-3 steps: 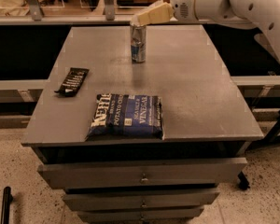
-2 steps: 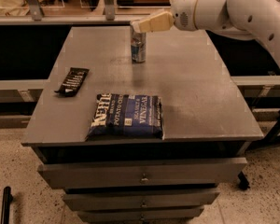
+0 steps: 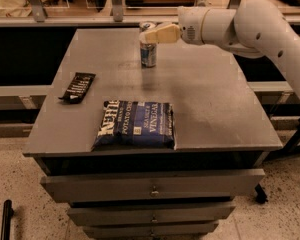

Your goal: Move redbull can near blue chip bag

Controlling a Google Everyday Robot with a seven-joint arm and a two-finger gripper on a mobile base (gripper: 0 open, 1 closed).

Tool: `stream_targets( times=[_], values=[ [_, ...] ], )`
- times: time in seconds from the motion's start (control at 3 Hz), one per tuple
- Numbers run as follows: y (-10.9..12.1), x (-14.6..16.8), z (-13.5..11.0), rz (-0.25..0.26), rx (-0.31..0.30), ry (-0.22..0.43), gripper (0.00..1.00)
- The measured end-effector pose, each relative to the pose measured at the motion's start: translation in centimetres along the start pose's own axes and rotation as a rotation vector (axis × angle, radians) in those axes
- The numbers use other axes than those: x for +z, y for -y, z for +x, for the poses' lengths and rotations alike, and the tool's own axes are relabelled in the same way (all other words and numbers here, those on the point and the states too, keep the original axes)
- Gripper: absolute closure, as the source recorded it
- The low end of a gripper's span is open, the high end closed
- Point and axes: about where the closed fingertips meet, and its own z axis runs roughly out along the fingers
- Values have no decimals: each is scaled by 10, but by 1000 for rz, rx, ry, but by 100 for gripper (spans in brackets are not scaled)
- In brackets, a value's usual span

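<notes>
Far back on the table [image 3: 215,109], gripper [image 3: 150,35] overlaps the redbull can [image 3: 148,54] — hold unclear.

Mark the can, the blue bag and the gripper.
can [image 3: 148,55]: camera view, lower body.
blue bag [image 3: 136,125]: camera view, middle of its top face.
gripper [image 3: 149,35]: camera view, its tip, at the can's top.

Gripper [image 3: 157,34] at redbull can [image 3: 148,54] top (upright, table [image 3: 215,109] far end).
</notes>
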Motion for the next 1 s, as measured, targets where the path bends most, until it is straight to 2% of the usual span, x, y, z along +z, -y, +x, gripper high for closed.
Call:
stream_targets(
  times=[1.0],
  values=[
    [-6, 25, 30, -29, 44, -13, 0]
  ],
)
